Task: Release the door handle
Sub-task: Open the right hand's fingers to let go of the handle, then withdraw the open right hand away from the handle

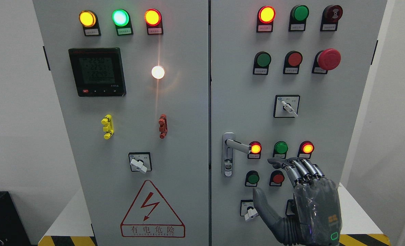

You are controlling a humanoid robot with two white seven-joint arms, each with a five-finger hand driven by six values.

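grey cabinet doors fill the view, and the door handle [236, 146] on the right door stands free, the right robot hand [301, 194] below-right, fingers loosely spread, holding nothing, so release looks done.

One head camera faces the electrical cabinet [202, 102] square on, from close up. Its two doors fill the frame.

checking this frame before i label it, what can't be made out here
Head view only:
- Print on the small labels under the indicator lamps: too small to read.
- Meter display digits: dim and blurred.
- Switch at the lower right of the door, behind the right hand: mostly hidden by it.
- Left hand: out of frame.
- Door handle: free, hand apart from it.
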